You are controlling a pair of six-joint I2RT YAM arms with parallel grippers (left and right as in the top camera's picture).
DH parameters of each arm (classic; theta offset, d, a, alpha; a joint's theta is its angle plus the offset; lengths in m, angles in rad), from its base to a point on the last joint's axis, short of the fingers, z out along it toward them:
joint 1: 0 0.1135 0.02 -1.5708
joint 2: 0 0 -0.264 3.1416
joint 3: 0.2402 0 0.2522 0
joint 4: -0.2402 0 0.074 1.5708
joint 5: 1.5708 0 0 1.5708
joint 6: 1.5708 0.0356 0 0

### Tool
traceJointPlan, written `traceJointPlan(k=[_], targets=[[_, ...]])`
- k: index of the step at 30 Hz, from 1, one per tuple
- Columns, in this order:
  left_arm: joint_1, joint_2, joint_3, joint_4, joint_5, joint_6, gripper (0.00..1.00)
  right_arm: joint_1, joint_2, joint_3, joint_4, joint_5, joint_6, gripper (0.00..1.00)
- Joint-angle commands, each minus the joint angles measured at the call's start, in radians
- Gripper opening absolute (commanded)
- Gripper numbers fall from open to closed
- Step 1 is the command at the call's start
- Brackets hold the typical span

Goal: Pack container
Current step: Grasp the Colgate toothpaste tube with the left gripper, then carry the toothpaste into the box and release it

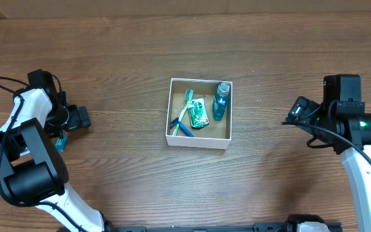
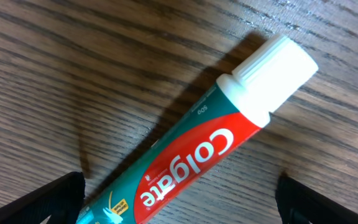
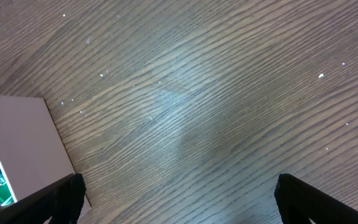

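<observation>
1. Two claws show and both are empty, so I take each by its place relative to the container [image 1: 198, 142].
2. The container sits open-topped on the wooden worktop [image 1: 140, 38], between the two arms. Its white walls stand upright and its brown inside shows.
3. Inside the container, a blue bottle [image 1: 221, 101] lies along the wall nearest the right arm. A green packet [image 1: 198, 115] lies beside it toward the middle. A green and white toothbrush [image 1: 186, 108] lies slanted on the side nearest the left arm. A small blue item [image 1: 181, 129] lies at the toothbrush's lower end; I cannot tell what it is.
4. The left claw [image 2: 182, 208] is well apart from the container, out at the left arm's side. Its fingers are spread wide.
5. A Colgate toothpaste tube [image 2: 185, 162] lies flat on the worktop between those fingers, outside the container. Its white cap [image 2: 272, 65] points away from the claw. I see no finger touching the tube.
6. The right claw [image 3: 182, 199] hangs on the container's other side, near it but apart, over bare wood. Its fingers are spread wide too, with nothing between them.
7. From the right wrist, one white container wall [image 3: 23, 143] shows at the left edge of the view.
</observation>
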Motion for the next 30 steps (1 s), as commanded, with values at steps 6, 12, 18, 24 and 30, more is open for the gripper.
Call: traceJointPlan(k=[6,12,18,24,30], targets=[[0.0,0.021,-0.009,0.0,0.084,0.011,0.66,-0.003,-0.007,0.002,0.003,-0.005,-0.006,1.0],[0.0,0.021,-0.009,0.0,0.087,0.011,0.38,-0.003,-0.007,0.002,0.0,-0.004,-0.006,1.0],[0.0,0.021,-0.009,0.0,0.093,0.008,0.25,-0.003,-0.007,0.002,0.0,-0.004,-0.006,1.0],[0.0,0.018,-0.003,-0.013,0.093,-0.016,0.1,-0.003,-0.007,0.002,0.0,-0.004,-0.006,1.0],[-0.017,-0.021,0.149,-0.156,0.169,-0.042,0.04,-0.003,-0.007,0.002,0.0,-0.004,-0.006,1.0]])
